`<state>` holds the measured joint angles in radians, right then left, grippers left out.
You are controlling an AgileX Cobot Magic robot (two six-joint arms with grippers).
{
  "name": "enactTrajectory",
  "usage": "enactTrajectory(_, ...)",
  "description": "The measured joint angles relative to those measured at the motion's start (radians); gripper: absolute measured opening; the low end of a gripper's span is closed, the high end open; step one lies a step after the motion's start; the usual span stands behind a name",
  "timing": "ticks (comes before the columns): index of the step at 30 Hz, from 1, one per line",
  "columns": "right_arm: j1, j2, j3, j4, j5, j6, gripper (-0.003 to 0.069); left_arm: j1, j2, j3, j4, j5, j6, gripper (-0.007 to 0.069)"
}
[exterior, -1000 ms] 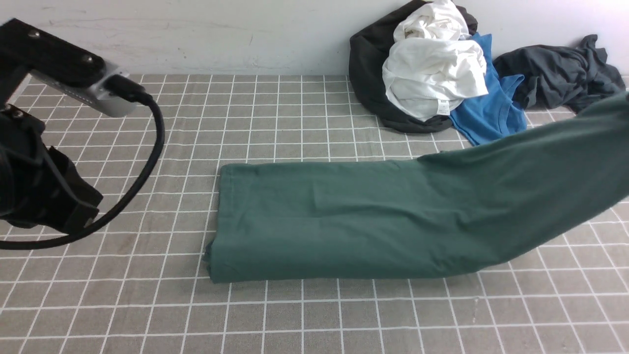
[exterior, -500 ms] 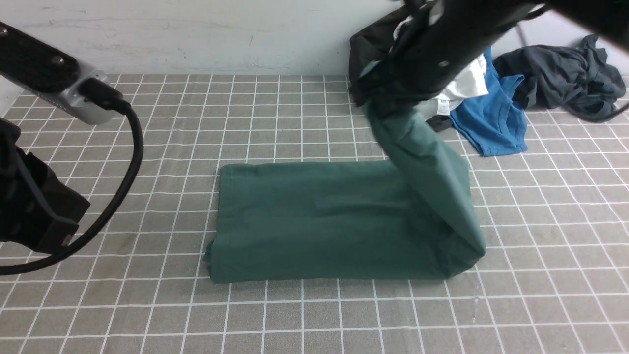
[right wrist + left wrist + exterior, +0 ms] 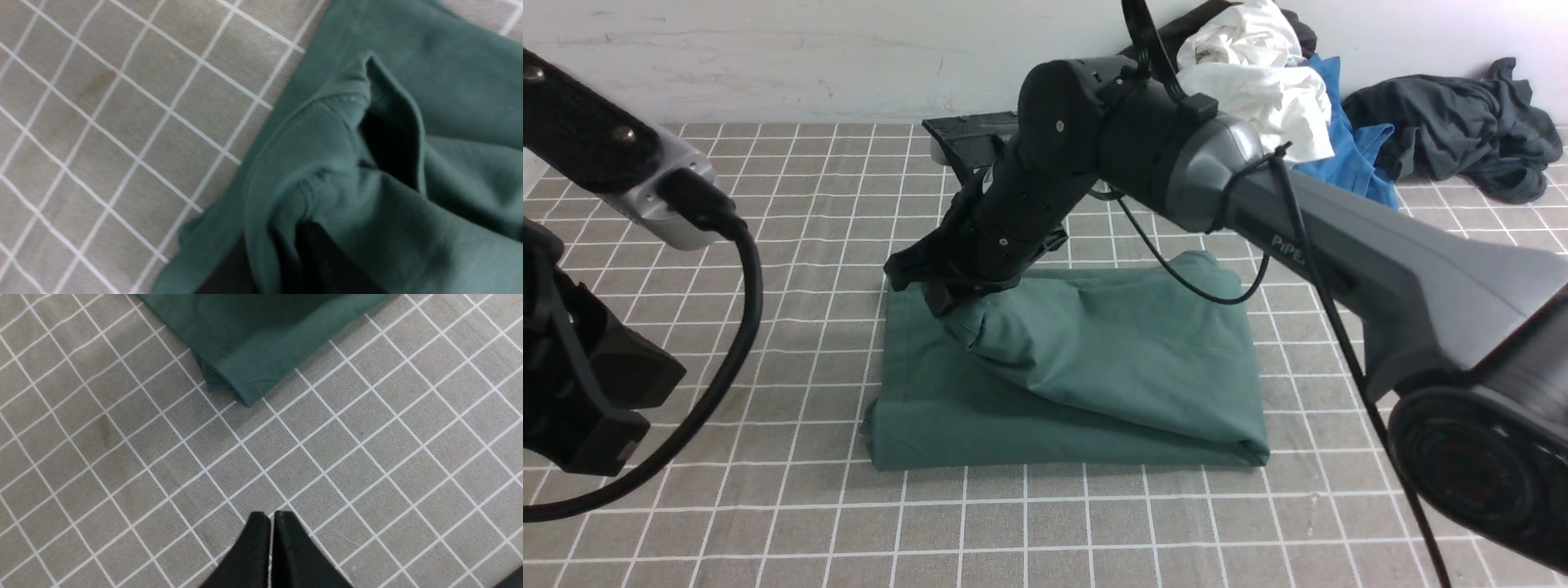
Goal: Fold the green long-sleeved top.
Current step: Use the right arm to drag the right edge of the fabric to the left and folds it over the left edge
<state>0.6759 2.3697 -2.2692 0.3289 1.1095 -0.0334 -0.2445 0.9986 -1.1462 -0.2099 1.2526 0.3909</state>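
- Dark forest-green cotton long-sleeved top lay mid-table on the grey tablecloth with white grid lines. It was already narrowed to a band, with its right-hand part turned over onto the left.
- Right gripper sat low over the far-left part of the top. In the right wrist view, bunched cloth with a stitched hem ran between two dark fingers, and the cloth peaked up towards them. How firmly the jaws held the top, if at all, could not be judged.
- Left gripper had its fingertips pressed together on nothing. It hung over bare tablecloth, near the top's near-left corner but apart from it.
- The upper layer lay skew. Its free edge ran on a diagonal, so a wedge of the lower layer along the near-left side stayed uncovered.
- Step in hand, as judged: setting down the last fold-over.
- To do it well, the turned-over corner probably wanted carrying further, out to the far-left corner of the lower layer.
- It should then go down until the cloth lay flat.
- The withdrawal should be straight up, since a sideways exit risked dragging the layer back.
- The near edge would likely need squaring afterwards. The left arm was well placed to pin or nudge it.
- A crumpled white garment, a bright blue T-shirt and a dark charcoal garment lay at the far right, well apart from the top.
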Motion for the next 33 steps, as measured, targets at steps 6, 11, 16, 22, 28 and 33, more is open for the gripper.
enactTrajectory(6, 0.000, 0.005, -0.135, -0.024, 0.114, -0.027, 0.0407, 0.000, 0.000, 0.000, 0.000, 0.000, 0.000, -0.0007)
enactTrajectory(11, 0.000, 0.000, -0.192, -0.211, 0.134, -0.024, 0.0516, 0.000, 0.000, 0.000, 0.000, 0.000, 0.000, -0.0007)
enactTrajectory(16, -0.001, 0.068, -0.198, -0.284, 0.140, 0.053, 0.0530, 0.000, 0.000, 0.005, 0.000, 0.000, 0.000, -0.0007)
enactTrajectory(22, 0.016, 0.226, -0.197, -0.174, 0.138, 0.047, 0.0530, 0.000, 0.000, 0.067, 0.000, -0.031, 0.000, -0.0007)
enactTrajectory(28, 0.019, 0.216, -0.199, -0.174, 0.132, 0.033, 0.0531, 0.000, -0.020, 0.087, 0.000, -0.106, 0.006, -0.0007)
enactTrajectory(33, 0.019, 0.112, -0.198, -0.208, 0.141, 0.019, 0.0531, 0.000, -0.098, 0.089, 0.000, -0.149, 0.010, -0.0007)
